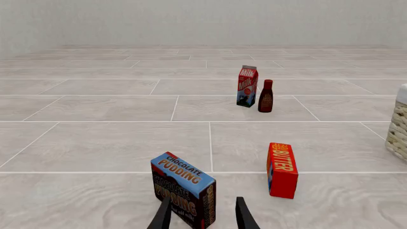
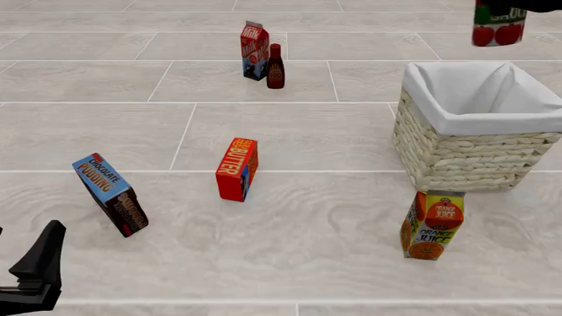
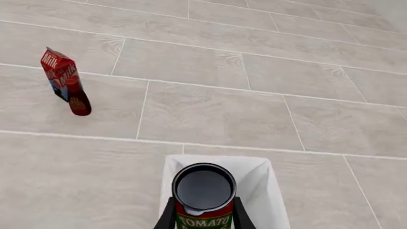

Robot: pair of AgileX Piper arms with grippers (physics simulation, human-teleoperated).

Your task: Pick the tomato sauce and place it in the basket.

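Right gripper (image 3: 202, 217) is clamped on the tomato sauce (image 3: 203, 193) by its sides, held high over the basket (image 2: 474, 141), at about 1 o'clock from the basket's centre in the front view, likely lined up for a drop. Can's long axis runs along the fingers, dark end facing the wrist camera, other end toward the white lining. Left gripper (image 1: 202, 214) has fingers apart, parked near the chocolate pudding box (image 2: 110, 194), idle.
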